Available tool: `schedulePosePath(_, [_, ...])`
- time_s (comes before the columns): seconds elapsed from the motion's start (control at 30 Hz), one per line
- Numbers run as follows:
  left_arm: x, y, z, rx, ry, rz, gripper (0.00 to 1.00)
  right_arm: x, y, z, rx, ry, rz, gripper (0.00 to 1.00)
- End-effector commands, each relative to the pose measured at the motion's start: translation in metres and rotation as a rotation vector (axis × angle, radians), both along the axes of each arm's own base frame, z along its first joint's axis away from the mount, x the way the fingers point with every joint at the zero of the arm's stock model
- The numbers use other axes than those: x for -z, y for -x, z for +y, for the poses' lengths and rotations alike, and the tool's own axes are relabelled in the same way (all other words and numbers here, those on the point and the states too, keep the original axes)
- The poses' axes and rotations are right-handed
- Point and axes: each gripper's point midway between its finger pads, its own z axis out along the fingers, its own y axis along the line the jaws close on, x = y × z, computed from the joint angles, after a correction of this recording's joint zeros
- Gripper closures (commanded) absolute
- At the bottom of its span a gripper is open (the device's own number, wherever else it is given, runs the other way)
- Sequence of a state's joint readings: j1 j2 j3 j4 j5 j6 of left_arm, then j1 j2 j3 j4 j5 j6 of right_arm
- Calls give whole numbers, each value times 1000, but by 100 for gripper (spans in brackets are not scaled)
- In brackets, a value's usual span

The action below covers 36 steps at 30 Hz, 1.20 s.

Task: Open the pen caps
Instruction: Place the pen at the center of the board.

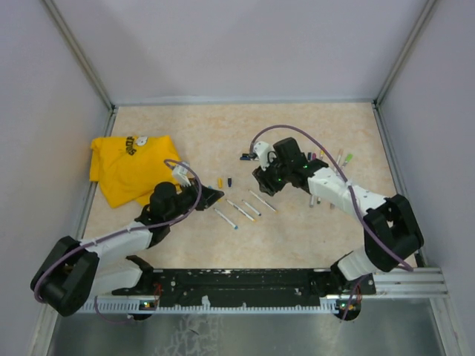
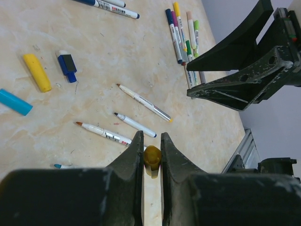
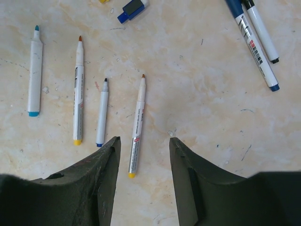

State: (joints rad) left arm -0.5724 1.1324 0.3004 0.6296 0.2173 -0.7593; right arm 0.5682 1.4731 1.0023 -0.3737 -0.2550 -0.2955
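Left claw (image 2: pixel 151 141) pinches a small mustard-yellow plastic piece (image 2: pixel 152 157) tight between its fingers, well above the beige marbled worktop (image 1: pixel 200 133). Whether the piece is a cap or a pen's end cannot be told.

Loose caps lie well apart from that claw, ahead and to the left in its wrist view. A stubby yellow plastic cap (image 2: pixel 36 71) has a dark blue plastic cap (image 2: pixel 67 66) just beside it. A sky-blue plastic cap (image 2: pixel 14 102) lies at the frame's edge. Thin white uncapped pens (image 2: pixel 135 125) lie between these caps and the left claw.

Right claw (image 3: pixel 143 143) hangs with its fingers spread, holding nothing. A white pen with a yellow end (image 3: pixel 136 129) shows on the worktop in the gap between them. The dark blue plastic cap (image 3: pixel 133 8) lies well ahead of this claw. A crumpled yellow cloth (image 1: pixel 126 167) lies at the worktop's left.
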Motion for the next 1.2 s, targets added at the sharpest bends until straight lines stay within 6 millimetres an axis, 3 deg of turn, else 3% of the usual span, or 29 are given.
schedulePosePath(0.0, [-4,-7,-6,7,-40,-33,100,-25,-3,-2,-21,-52,-54,54])
schedulePosePath(0.5, [5,-21,-18,17,-114,-6,100,-35,-3,-7,-20,-80,-66,53])
schedulePosePath(1.17, [50,-59,-51,-82,-245,210,100,-43,-8,-17,9,-100,-84,53])
